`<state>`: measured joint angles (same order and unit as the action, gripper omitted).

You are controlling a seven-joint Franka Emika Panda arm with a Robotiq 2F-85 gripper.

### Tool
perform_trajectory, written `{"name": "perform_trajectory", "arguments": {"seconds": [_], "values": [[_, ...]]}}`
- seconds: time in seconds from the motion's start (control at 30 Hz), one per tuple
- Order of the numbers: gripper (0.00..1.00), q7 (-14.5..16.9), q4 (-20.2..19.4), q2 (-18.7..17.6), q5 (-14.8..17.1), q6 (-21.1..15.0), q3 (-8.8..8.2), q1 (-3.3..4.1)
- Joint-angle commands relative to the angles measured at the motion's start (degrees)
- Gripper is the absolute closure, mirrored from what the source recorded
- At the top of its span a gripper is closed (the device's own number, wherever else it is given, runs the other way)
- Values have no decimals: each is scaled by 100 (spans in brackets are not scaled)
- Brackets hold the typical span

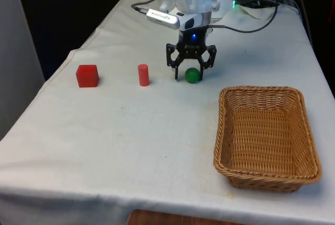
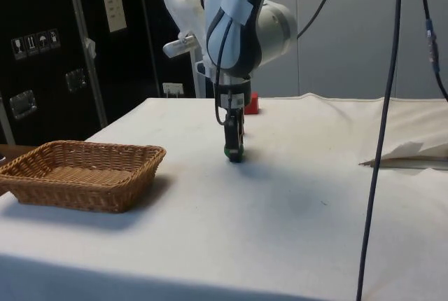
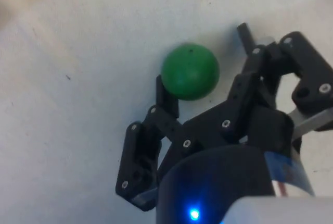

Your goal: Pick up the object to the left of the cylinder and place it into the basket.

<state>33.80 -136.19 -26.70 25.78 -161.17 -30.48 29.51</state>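
A red cube [image 1: 87, 75] sits at the front view's left, with a small upright red cylinder [image 1: 143, 75] to its right. Further right lies a green ball [image 1: 193, 75]. My gripper [image 1: 191, 71] is down at the table with its fingers open on either side of the ball. In the wrist view the ball [image 3: 190, 71] lies between the fingers of the gripper [image 3: 204, 60]; one finger [image 3: 165, 94] touches it and the other stands a little apart. From the side, the gripper [image 2: 234, 148] stands in front of the cube [image 2: 250, 103].
A wicker basket [image 1: 261, 90] stands at the front view's right, near the table's front edge; the basket [image 2: 77, 192] has nothing in it. Cables trail over the cloth behind the arm.
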Motion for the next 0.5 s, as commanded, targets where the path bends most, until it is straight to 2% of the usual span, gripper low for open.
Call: {"name": "perform_trajectory", "arguments": {"seconds": [0.0,0.07,0.1,0.13,0.17,0.37,0.4,0.43,0.47], "values": [[56,86,11,29,80,-6,97,-86],[77,92,17,29,80,-6,97,-86],[87,6,0,-6,0,6,0,0],[87,92,17,23,80,0,97,-86],[100,92,17,23,74,0,92,-86],[100,92,23,17,74,11,92,-86],[100,6,11,-11,0,23,0,-6],[100,92,23,17,74,11,92,-86],[100,92,23,17,69,11,86,-86]]}}
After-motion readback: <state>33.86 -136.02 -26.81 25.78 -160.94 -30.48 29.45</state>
